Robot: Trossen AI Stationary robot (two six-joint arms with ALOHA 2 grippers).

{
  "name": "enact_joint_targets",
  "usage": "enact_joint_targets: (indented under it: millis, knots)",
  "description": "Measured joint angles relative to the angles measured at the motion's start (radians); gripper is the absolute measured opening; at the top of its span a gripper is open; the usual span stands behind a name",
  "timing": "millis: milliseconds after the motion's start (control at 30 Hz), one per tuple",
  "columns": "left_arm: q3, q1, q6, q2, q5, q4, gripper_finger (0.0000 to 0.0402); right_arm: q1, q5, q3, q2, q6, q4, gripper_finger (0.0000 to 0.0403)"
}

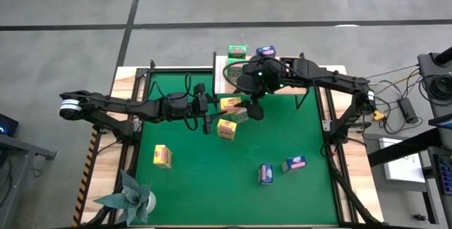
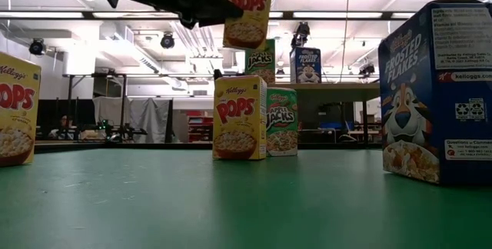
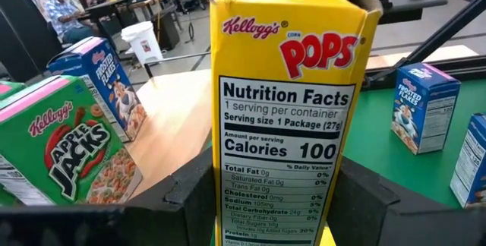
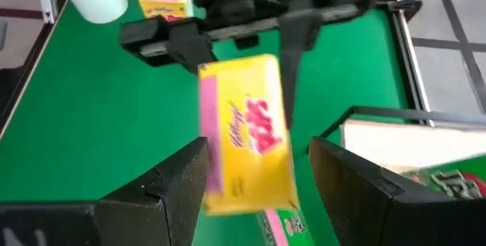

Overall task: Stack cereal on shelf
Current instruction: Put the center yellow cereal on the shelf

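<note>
**Your left arm holds a yellow box up in the air**

Look at your left gripper [image 3: 277,209]. Its fingers [image 3: 372,197] are squeezed on the held yellow box [image 1: 232,103]. That is a Pops cereal box. It is up off the green mat [image 1: 289,126], near the middle of the table and close to the shelf [image 1: 219,73].

Your right gripper [image 4: 254,181] is at the same box. Its fingers [image 4: 357,189] stand apart, one on each side of the box. You can see a small gap beside one finger. So the right one is not squeezing. The right arm reaches in over the shelf.

Three boxes are at the shelf, at the far edge of the table. Two are green shelf boxes [image 1: 236,51]. The other is the blue shelf box [image 1: 266,51]. They are close together.

The other boxes are down on the mat. The middle yellow box [image 1: 226,128] and the mat green box [image 1: 241,116] are just under the held one, close together. The far yellow box [image 1: 162,156] sits alone on your left side. The two blue mat boxes [image 1: 265,174] are close together on your right side, near the front.

The paper plant [image 1: 131,197] is at the front left corner.
</note>
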Motion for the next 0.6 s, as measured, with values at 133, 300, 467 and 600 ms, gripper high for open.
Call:
enact_joint_targets:
  millis: [133,300,467,600]
  knots:
    - [0.0,0.0,-0.011,0.0,-0.013,0.002,0.018,0.021,0.001,0.07,0.043,-0.007,-0.044,0.0222]
    - [0.0,0.0,-0.022,0.0,-0.024,-0.001,0.018,0.032,0.04,0.127,0.087,-0.025,-0.094,0.0222]
    - [0.0,0.001,-0.027,0.0,-0.026,0.008,0.018,0.036,0.117,0.141,0.105,-0.047,-0.123,0.0222]
    - [0.0,0.001,-0.028,0.0,-0.027,0.009,0.018,0.037,0.128,0.141,0.104,-0.057,-0.122,0.0221]
